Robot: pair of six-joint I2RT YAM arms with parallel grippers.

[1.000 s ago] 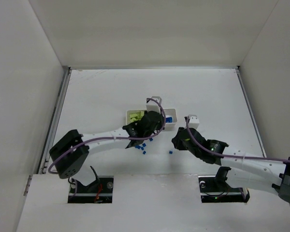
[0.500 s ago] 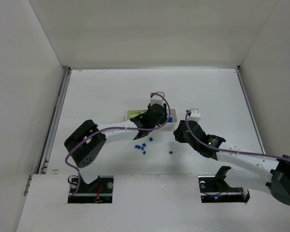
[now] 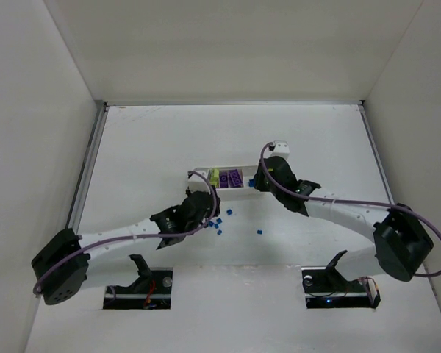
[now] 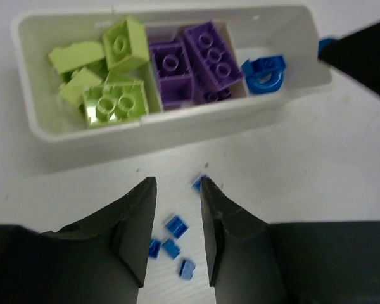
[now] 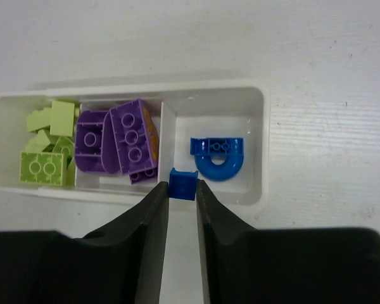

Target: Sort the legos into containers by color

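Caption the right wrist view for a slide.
Right arm's fingers pinch a small blue brick over the white tray, at the compartment holding a blue arch piece.

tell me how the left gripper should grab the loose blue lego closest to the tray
Take that lego by its two opposite side walls, coming straight down. It sits low on the table, apart from the other loose blues, so the open left gripper probably has room for a finger either side.

L jaws slightly apart, R jaws pinching blue lego (image 5: 182, 184).
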